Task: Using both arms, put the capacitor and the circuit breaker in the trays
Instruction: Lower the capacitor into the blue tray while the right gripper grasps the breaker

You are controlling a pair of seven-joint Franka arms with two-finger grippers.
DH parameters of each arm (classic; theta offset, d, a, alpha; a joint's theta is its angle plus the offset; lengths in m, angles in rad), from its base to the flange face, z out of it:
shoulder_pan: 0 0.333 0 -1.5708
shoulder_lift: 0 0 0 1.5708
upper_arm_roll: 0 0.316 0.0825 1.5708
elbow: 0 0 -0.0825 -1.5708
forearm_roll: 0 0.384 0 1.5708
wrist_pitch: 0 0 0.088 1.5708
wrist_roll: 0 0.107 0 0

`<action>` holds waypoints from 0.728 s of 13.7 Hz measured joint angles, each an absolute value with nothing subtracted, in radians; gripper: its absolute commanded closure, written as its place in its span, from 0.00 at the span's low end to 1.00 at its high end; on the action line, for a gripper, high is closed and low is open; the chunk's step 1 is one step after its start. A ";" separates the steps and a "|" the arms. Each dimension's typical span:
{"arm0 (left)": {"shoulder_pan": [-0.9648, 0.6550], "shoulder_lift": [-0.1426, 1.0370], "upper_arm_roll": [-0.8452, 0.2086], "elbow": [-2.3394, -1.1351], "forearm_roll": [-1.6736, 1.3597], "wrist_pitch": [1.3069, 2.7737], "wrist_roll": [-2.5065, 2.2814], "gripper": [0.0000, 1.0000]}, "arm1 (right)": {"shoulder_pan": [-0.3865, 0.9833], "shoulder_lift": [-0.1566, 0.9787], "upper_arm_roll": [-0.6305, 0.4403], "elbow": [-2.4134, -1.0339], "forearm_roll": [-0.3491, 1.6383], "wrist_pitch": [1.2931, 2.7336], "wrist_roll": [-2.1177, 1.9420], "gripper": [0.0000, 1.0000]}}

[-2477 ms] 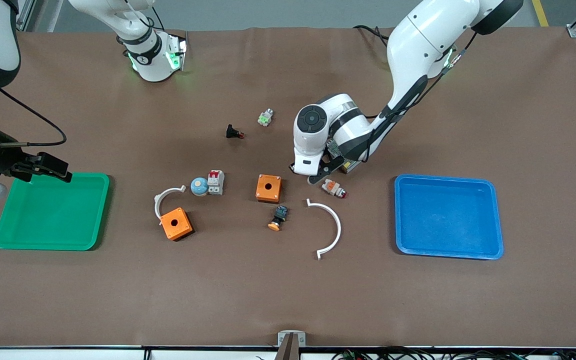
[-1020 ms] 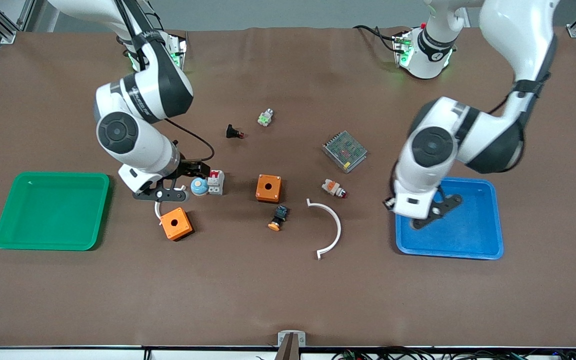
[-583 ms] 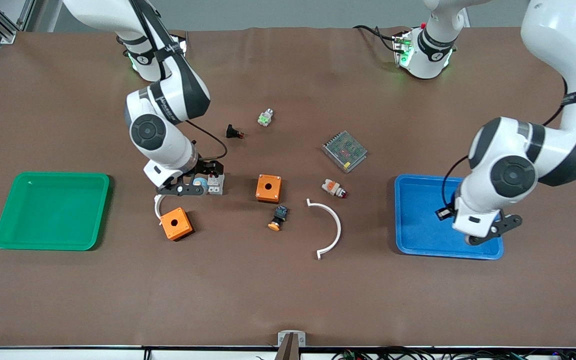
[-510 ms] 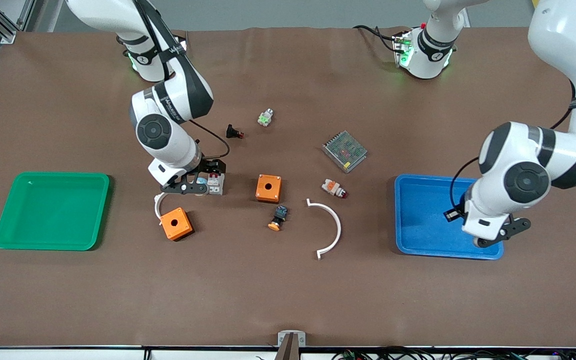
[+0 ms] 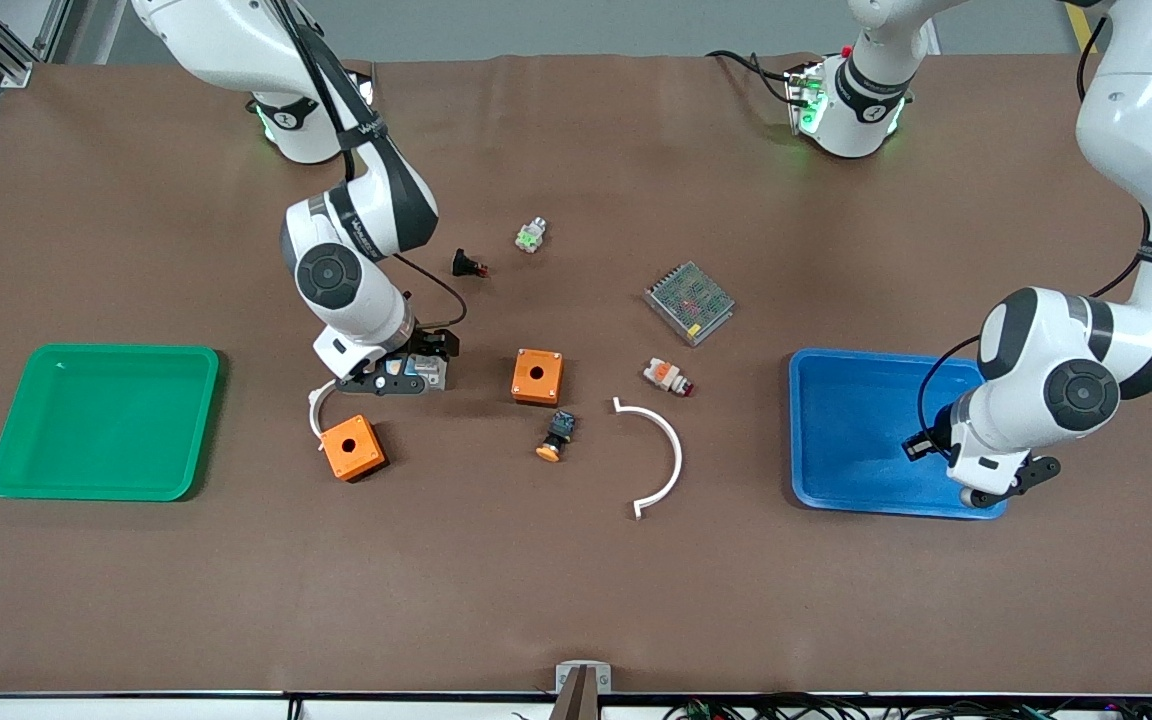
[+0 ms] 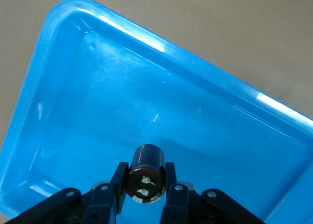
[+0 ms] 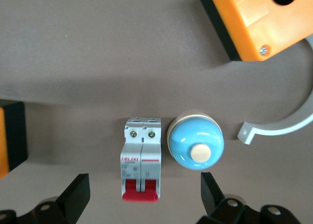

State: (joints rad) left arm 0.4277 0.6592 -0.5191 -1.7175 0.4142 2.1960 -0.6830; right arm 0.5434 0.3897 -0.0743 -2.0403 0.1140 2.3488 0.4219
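The capacitor, a small black cylinder with a silvery end, is clamped between my left gripper's fingers. My left gripper hangs over the blue tray, above the tray's near corner in the front view. The circuit breaker, a white-grey block with red levers, lies on the table beside a round blue dome. My right gripper is open and empty, directly over the breaker with one finger on each side. In the front view it covers most of the breaker.
A green tray lies at the right arm's end. Two orange boxes, two white arcs, several button parts and a meshed metal box lie mid-table.
My left gripper carried the capacitor from mid-table to over the blue tray's near corner. My right gripper swung from the green tray to over the circuit breaker and dropped lower.
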 measured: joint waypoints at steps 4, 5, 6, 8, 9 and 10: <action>0.441 0.687 -0.518 -1.718 0.414 2.229 -0.683 0.00 | 0.558 0.424 -0.074 -2.040 0.114 2.391 0.422 0.39; 0.442 0.686 -0.519 -1.717 0.414 2.229 -0.683 0.00 | 0.561 0.427 -0.074 -2.040 0.114 2.393 0.422 0.54; 0.442 0.685 -0.520 -1.715 0.414 2.230 -0.683 0.00 | 0.561 0.428 -0.074 -2.040 0.114 2.393 0.422 0.66; 0.441 0.670 -0.522 -1.705 0.414 2.234 -0.683 0.00 | 0.561 0.428 -0.074 -2.040 0.114 2.394 0.422 0.85; 0.441 0.651 -0.526 -1.695 0.415 2.237 -0.683 0.00 | 0.561 0.428 -0.074 -2.040 0.114 2.394 0.422 0.92; 0.441 0.622 -0.531 -1.685 0.415 2.238 -0.678 0.00 | 0.561 0.428 -0.075 -2.040 0.114 2.394 0.422 0.95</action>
